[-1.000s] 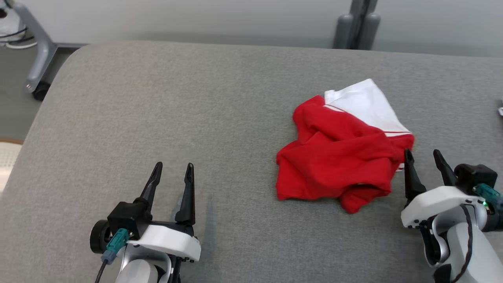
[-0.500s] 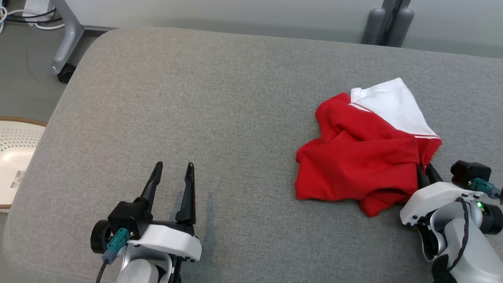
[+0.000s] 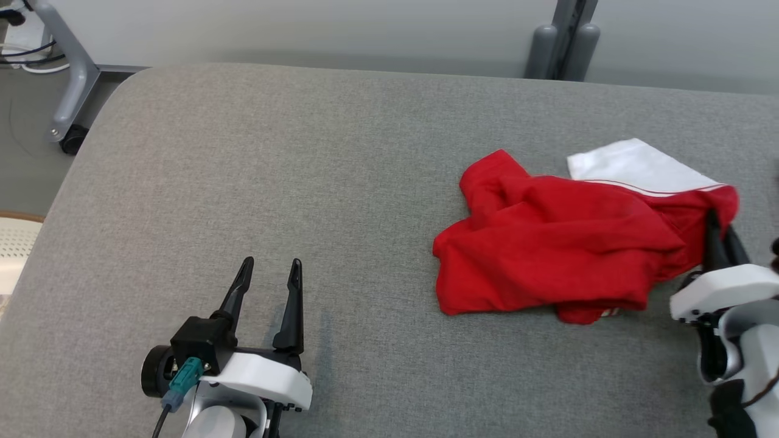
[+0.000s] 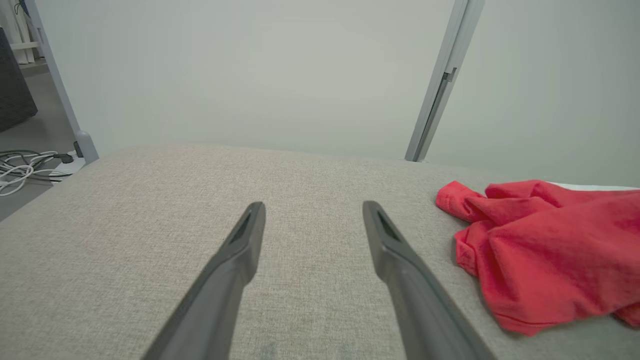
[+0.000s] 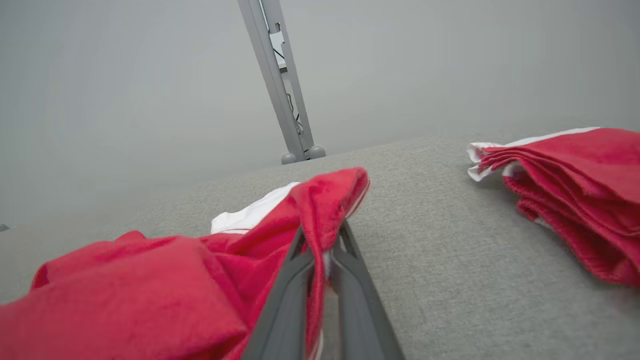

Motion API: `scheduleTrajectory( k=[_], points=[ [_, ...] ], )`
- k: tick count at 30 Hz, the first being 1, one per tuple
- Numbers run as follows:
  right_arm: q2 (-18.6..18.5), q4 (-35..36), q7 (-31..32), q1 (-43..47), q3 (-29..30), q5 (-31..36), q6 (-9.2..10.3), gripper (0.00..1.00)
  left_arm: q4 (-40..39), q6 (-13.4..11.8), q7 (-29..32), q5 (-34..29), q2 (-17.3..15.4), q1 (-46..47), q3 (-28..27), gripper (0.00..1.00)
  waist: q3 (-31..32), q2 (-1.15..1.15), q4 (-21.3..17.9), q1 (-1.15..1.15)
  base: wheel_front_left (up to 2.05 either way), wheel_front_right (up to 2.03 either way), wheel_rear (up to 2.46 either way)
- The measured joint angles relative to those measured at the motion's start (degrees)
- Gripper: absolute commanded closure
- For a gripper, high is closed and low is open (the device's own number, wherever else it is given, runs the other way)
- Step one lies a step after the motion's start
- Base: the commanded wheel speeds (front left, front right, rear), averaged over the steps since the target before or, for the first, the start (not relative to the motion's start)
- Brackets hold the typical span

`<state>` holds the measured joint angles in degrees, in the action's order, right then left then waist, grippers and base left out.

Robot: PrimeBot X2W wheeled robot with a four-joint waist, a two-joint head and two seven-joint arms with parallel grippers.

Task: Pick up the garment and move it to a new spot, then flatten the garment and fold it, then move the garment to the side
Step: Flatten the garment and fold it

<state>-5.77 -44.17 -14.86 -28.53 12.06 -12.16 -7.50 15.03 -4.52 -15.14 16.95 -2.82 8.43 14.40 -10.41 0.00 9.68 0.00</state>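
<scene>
A crumpled red and white garment [image 3: 560,249] lies on the right half of the grey padded table [image 3: 304,170]. My right gripper [image 3: 719,234] is shut on its right edge, lifting a red fold; the right wrist view shows that fold [image 5: 325,210] pinched between the fingers. The garment [image 4: 545,245] also lies at the right of the left wrist view. My left gripper [image 3: 269,283] stands open near the table's front, left of the garment, with nothing between its fingers [image 4: 240,250].
A folded red and white cloth pile [image 5: 575,185] lies on the table to the right of the held fold. A grey post [image 3: 563,42] stands behind the table. A wheeled frame leg [image 3: 70,79] and a pale perforated object [image 3: 15,249] are off the left edge.
My right gripper has closed on the garment's right edge and pulled it to the right and up, stretching the cloth out. The left arm has not moved. The head camera has shifted.
</scene>
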Motion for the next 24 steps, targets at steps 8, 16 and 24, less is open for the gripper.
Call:
scheduleTrajectory(
  k=[8,16,24],
  points=[
    [-3.6,2.3,0.7,0.2,2.4,4.3,0.01,1.00,-0.1,0.2,0.0,-0.1,0.0,0.0,0.0,0.00,-0.3,0.00,-1.5,0.00,0.00,0.00,0.00],
    [-8.4,0.8,5.1,-9.0,-3.7,7.6,0.00,1.00,-0.1,0.4,0.0,-0.4,0.0,1.0,0.1,0.00,-2.8,0.00,-1.9,0.00,0.00,0.00,0.00],
    [-13.1,-3.9,7.1,-20.2,-5.2,10.1,0.00,1.00,-0.2,0.6,0.0,-0.4,0.0,3.0,1.1,0.00,-5.6,0.00,-0.2,0.00,0.00,0.00,0.00]
  ],
)
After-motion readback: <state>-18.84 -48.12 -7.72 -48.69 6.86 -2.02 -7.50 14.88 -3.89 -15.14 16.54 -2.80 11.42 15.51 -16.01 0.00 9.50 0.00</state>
